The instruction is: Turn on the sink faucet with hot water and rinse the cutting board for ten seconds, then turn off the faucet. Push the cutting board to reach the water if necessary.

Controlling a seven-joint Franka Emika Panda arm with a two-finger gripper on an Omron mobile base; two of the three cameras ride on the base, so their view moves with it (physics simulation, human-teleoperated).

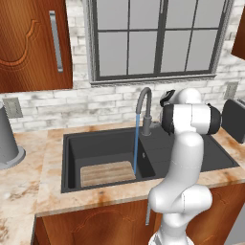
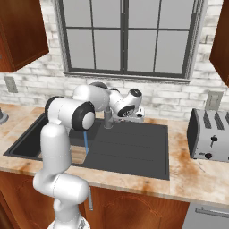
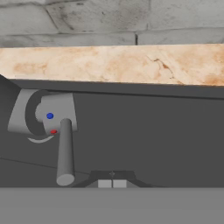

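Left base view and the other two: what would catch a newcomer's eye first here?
The thin blue water falling from the sink faucet into the sink, landing just beside the right edge of the cutting board on the basin floor. Next, the white arm bent over the drainboard, its shut end effector by the faucet's side lever.

Glossy white rounded arm [image 1: 184,158] segments, black joint bands, white hand.
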